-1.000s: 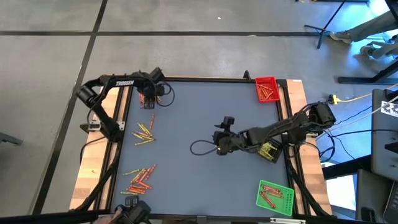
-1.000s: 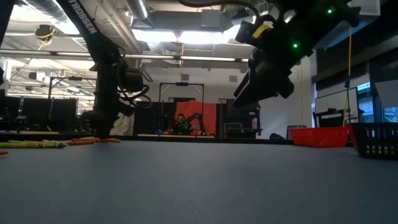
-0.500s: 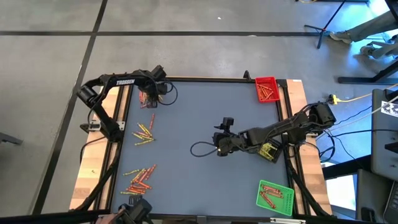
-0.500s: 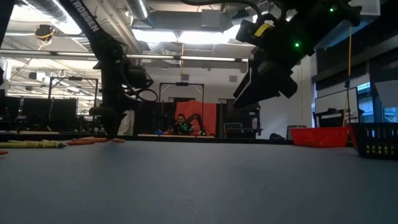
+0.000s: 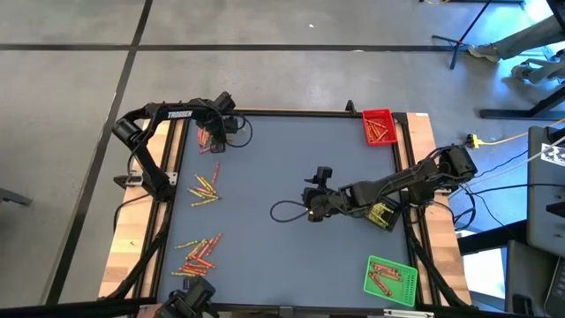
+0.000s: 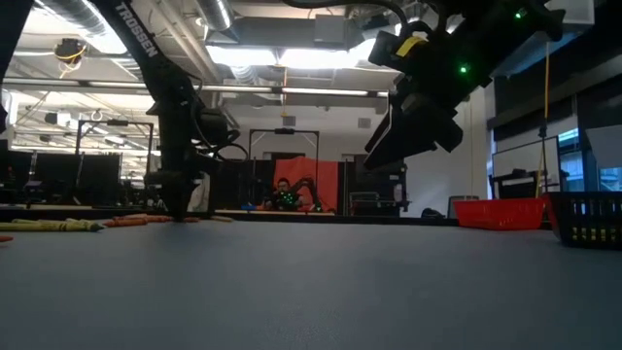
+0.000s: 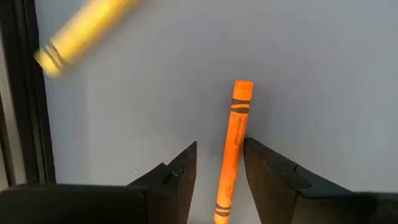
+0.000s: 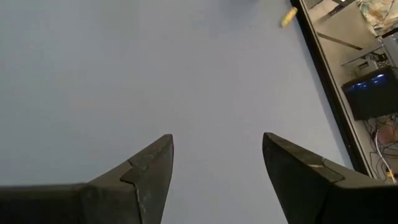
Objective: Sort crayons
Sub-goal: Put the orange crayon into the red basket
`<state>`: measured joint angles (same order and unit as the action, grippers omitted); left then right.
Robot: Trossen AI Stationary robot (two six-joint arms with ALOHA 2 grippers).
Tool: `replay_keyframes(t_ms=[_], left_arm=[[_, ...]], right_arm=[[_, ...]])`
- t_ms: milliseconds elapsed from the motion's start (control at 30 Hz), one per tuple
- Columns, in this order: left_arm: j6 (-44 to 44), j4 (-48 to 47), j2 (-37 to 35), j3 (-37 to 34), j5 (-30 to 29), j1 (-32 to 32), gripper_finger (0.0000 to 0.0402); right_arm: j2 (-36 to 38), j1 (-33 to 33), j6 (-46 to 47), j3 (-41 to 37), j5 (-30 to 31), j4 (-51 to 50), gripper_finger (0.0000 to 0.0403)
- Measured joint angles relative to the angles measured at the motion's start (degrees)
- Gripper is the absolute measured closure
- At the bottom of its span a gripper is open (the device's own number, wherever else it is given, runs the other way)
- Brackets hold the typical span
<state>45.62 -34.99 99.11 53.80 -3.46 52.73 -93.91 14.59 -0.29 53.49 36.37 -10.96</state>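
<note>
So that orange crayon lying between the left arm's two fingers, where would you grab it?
Probably around the middle of its paper-wrapped barrel. The orange crayon lies flat on the table, so coming straight down from above suits it. The left tool already straddles it with a finger on each long side; closing across the thin width should hold it.

Bright ceiling lights (image 6: 282, 58) overhead; yellow crayon (image 7: 84, 31) blurred
</note>
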Motion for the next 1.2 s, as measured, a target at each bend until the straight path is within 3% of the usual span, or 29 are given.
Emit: replay_keyframes(t_ms=[167, 533, 767, 1000, 1200], left_arm=[[-0.2, -0.2, 0.1, -0.1, 0.6, 0.0, 0.0285], [-0.4, -0.7, 0.1, -0.1, 1.2, -0.3, 0.0395], [-1.7, -3.3, -1.3, 2.1, -0.6, -3.2, 0.0397], [-4.3, -2.3, -9.9, 4.2, -0.5, -8.6, 0.0399], [-10.7, 1.0, -18.8, 4.3, 4.7, -14.2, 0.04]], right_arm=[[0.0, 0.0, 0.0, 0.0, 0.0, 0.0, 0.016], [0.0, 0.0, 0.9, 0.0, -1.6, 0.1, 0.016], [0.0, 0.0, 0.9, 0.0, -1.0, 0.3, 0.016], [1.2, 0.1, 1.3, 0.0, -0.1, -2.4, 0.016], [2.8, 1.3, 1.4, 0.0, 5.1, -4.9, 0.016]])
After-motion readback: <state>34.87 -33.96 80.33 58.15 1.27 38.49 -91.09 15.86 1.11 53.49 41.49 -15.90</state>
